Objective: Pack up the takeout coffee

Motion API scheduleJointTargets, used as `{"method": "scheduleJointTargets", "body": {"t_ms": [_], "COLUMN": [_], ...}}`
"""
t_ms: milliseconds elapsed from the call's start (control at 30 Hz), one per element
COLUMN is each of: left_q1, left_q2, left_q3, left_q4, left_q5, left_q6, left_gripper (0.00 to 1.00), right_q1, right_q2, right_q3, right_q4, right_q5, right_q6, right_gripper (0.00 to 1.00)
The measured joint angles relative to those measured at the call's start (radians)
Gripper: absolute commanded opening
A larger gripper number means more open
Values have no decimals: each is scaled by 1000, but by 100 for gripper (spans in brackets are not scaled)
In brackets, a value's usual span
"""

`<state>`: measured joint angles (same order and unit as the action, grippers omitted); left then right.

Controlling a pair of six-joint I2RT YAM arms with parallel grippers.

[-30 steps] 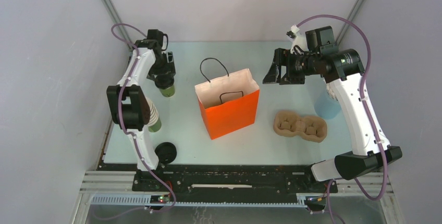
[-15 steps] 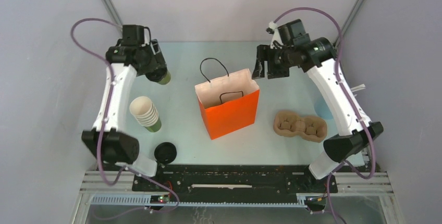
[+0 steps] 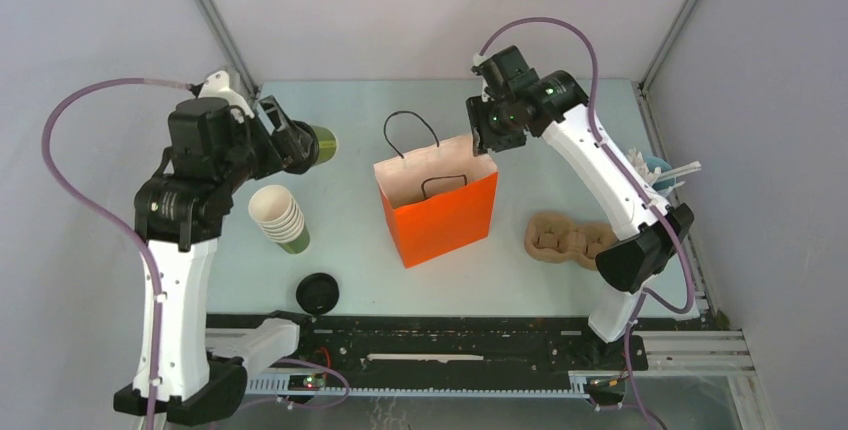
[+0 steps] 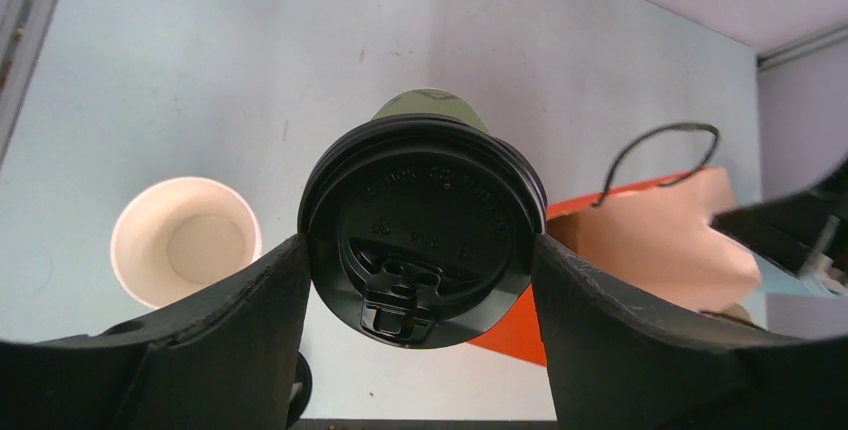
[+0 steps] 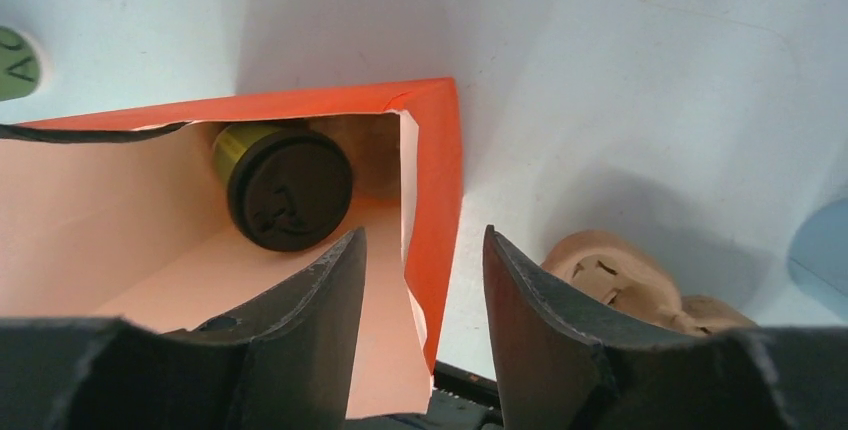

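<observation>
My left gripper (image 4: 420, 250) is shut on a takeout coffee (image 4: 422, 232), an olive-green cup with a black lid, its fingers pressed to both sides of the lid. In the top view that cup (image 3: 322, 145) hangs tilted above the table, left of the orange paper bag (image 3: 440, 215). A second lidded coffee (image 5: 288, 188) lies inside the bag. My right gripper (image 5: 422, 240) straddles the bag's right wall (image 5: 440, 180) at the rim, jaws apart, one finger inside and one outside, with gaps on both sides of the paper.
A nested stack of lidless cups (image 3: 280, 218) stands left of the bag, with a loose black lid (image 3: 318, 293) nearer the front edge. A brown pulp cup carrier (image 3: 575, 240) lies right of the bag. A blue holder with white sticks (image 3: 655, 165) sits at the right edge.
The left arm has lifted the lidded cup off the table and tipped it toward the bag. The right gripper has swung left and down onto the bag's right rim, its jaws narrowing.
</observation>
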<state>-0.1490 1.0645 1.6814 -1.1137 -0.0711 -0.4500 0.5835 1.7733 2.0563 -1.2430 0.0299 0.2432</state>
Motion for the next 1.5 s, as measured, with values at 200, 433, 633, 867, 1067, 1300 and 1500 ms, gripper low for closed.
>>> {"method": "scheduleJointTargets", "body": {"t_ms": [200,433,633,867,1067,1300,1500], "left_q1": [-18,-19,-19,-19,-19,-19,-19], "left_q2": [-58,-98,-127,-157,-182,-219,-229], "left_q3": [0,0,0,0,2,19,66], "left_q4": [-12,-16,-20,-14,-11,-29,-61], "left_q5": [51,95,136,182,257,288,279], "left_q6": [-21,-21,-19,8,43,70,77], "left_gripper": [62,61,61,60,60,57,55], "right_q1": [42,56,61,92,126,141,148], "right_q2": [11,18,40,33,-28,-105,-145], "right_q3": [-20,-59,-60,-66,-119,-170,-213], "right_q4": [34,101,129,171,247,357,406], "right_q5": [98,106,106,122,95,44,18], "right_q6": [-38,-60,-61,-107,-154,-174,-174], "right_gripper": [30,23,7,1,0,0,0]}}
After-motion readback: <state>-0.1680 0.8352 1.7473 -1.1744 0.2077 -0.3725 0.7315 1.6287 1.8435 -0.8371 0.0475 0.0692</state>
